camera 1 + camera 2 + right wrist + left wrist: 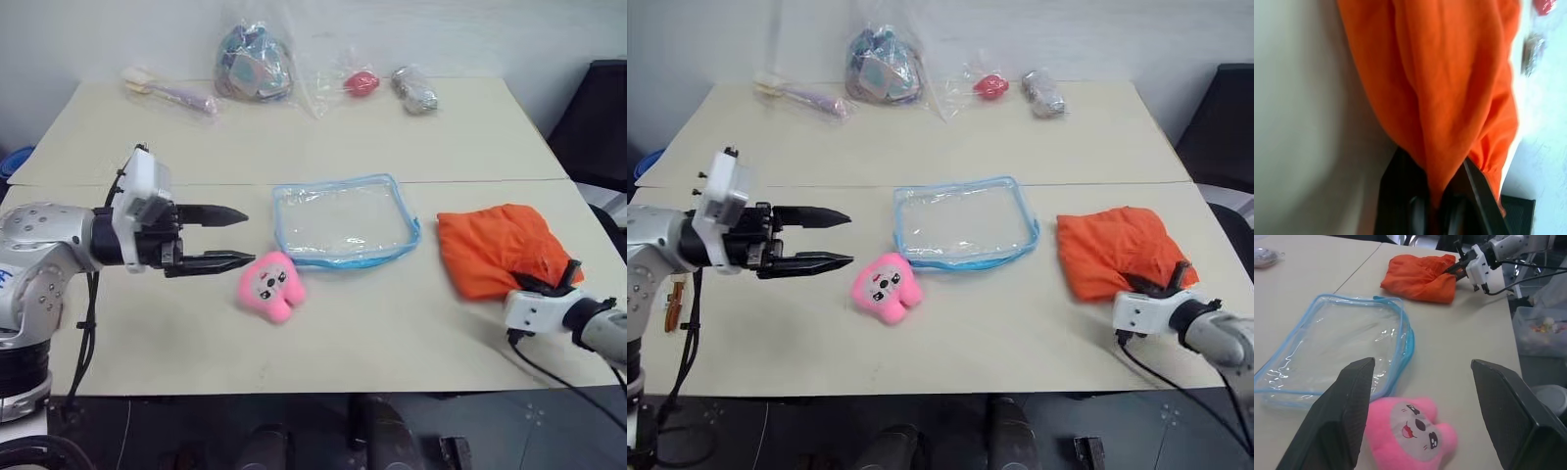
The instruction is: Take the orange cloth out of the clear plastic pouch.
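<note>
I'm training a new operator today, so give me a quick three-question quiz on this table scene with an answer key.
1. True or false: the cloth is inside the pouch.
2. Which claw pinches the cloth? A) left claw B) right claw C) neither
3. Fill in: the toy in front of the pouch is ____ in colour.

Key
1. False. The cloth lies on the table to the right of the pouch, which looks empty.
2. B. The right claw is shut on a fold of the cloth; the left claw is open, with nothing between its fingers.
3. Pink.
</note>
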You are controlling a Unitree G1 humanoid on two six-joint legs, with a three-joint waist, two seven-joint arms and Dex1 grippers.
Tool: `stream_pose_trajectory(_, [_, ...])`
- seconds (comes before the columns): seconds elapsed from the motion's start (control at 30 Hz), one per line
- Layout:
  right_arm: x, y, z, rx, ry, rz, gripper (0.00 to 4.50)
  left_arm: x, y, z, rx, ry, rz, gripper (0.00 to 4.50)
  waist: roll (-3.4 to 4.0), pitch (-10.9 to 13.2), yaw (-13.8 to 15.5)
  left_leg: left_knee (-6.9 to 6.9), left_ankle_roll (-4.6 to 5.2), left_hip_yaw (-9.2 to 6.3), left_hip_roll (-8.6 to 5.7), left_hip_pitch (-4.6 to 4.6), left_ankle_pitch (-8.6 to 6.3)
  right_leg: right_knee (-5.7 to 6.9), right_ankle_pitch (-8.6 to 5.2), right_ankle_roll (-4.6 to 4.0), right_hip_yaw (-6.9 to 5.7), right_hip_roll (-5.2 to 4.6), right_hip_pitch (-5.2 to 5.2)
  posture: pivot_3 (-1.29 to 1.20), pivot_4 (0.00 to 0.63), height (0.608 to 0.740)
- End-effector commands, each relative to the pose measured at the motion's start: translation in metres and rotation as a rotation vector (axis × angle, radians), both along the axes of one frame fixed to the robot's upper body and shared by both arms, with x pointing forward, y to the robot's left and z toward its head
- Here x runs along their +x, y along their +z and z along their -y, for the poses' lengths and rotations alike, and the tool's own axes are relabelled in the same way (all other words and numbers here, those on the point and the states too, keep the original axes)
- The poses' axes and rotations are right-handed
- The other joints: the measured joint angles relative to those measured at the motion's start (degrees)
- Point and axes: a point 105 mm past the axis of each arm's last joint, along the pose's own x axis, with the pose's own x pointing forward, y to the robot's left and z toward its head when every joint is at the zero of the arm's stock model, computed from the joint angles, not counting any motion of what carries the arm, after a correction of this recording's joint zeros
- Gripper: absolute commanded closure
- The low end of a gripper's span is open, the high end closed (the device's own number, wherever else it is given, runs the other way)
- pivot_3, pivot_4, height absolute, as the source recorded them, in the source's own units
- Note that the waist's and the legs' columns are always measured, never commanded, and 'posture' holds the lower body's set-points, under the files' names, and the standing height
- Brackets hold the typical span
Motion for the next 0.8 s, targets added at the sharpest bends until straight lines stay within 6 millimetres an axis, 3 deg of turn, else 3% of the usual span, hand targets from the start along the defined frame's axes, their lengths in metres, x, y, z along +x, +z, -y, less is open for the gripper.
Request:
stream_pose_trajectory(0.03, [-0.002, 0.009, 0.001, 0.046, -0.017, 0.000, 3.89, -0.008, 0.003, -0.006, 0.020, -0.009, 0.027, 1.12, 0.01, 0.00, 0.00, -0.02, -0.02, 0.00, 0.03, 0.06, -0.01, -0.03, 0.00, -0.01, -0.01, 0.03, 0.12, 0.00, 0.150, 0.740])
stream_pose_trajectory(0.1, [-0.006, 0.007, 0.003, 0.066, -0.029, -0.027, 3.41, -0.009, -0.001, -0.009, 0.031, -0.003, 0.021, 1.12, 0.00, 0.00, 0.00, -0.10, -0.04, -0.01, 0.07, 0.10, -0.02, -0.05, -0.04, -0.06, -0.03, 0.07, 0.18, 0.00, 0.150, 0.740])
stream_pose_trajectory(0.23, [-0.014, 0.013, 0.011, 0.109, -0.062, -0.060, 2.04, -0.008, -0.007, -0.019, 0.048, 0.025, 0.017, 1.12, -0.01, 0.00, 0.43, -0.06, -0.05, -0.01, 0.08, 0.12, -0.03, -0.11, -0.04, -0.07, -0.12, 0.08, 0.18, 0.00, 0.150, 0.740])
stream_pose_trajectory(0.33, [-0.025, 0.025, 0.023, 0.316, -0.158, -0.117, 1.07, -0.006, -0.011, -0.031, 0.058, 0.060, 0.006, 1.12, -0.01, 0.00, 0.53, -0.04, -0.05, -0.13, 0.07, 0.12, -0.03, -0.20, -0.03, -0.06, -0.20, 0.07, 0.23, 0.00, 0.150, 0.740])
stream_pose_trajectory(0.4, [-0.042, 0.032, 0.028, 0.478, -0.193, -0.194, 0.40, -0.004, -0.011, -0.040, 0.062, 0.086, 0.005, 1.12, 0.01, 0.01, 0.59, -0.08, -0.05, -0.14, 0.07, 0.09, -0.02, -0.25, -0.03, -0.06, -0.23, 0.08, 0.27, 0.00, 0.150, 0.740])
stream_pose_trajectory(0.5, [-0.088, 0.043, 0.050, 0.723, -0.283, -0.359, 0.40, -0.002, -0.012, -0.054, 0.067, 0.120, -0.008, 1.12, 0.09, 0.04, 0.88, -0.20, -0.04, -0.19, 0.04, 0.09, -0.03, -0.45, -0.03, -0.05, -0.31, 0.17, 0.52, 0.00, 0.150, 0.740])
stream_pose_trajectory(0.6, [-0.130, 0.054, 0.085, 0.892, -0.439, -0.444, 0.40, 0.001, -0.013, -0.063, 0.068, 0.132, -0.014, 1.12, 0.10, 0.04, 1.25, -0.23, 0.06, -0.16, -0.03, 0.09, -0.08, -0.50, -0.02, -0.03, -0.30, 0.18, 0.57, 0.00, 0.150, 0.740])
stream_pose_trajectory(0.7, [-0.145, 0.063, 0.101, 0.999, -0.514, -0.429, 0.40, 0.005, -0.013, -0.063, 0.068, 0.128, -0.006, 1.12, -0.05, -0.01, 1.12, -0.20, 0.17, -0.15, 0.13, 0.19, -0.14, -0.53, 0.03, 0.04, -0.20, 0.17, 0.68, 0.00, 0.150, 0.740])
stream_pose_trajectory(0.8, [-0.158, 0.059, 0.100, 1.049, -0.518, -0.455, 0.40, 0.009, -0.011, -0.057, 0.063, 0.103, 0.013, 1.12, -0.05, -0.01, 0.97, -0.23, 0.21, -0.16, 0.13, 0.31, -0.17, -0.49, 0.06, 0.03, -0.08, 0.17, 0.68, 0.00, 0.150, 0.740])
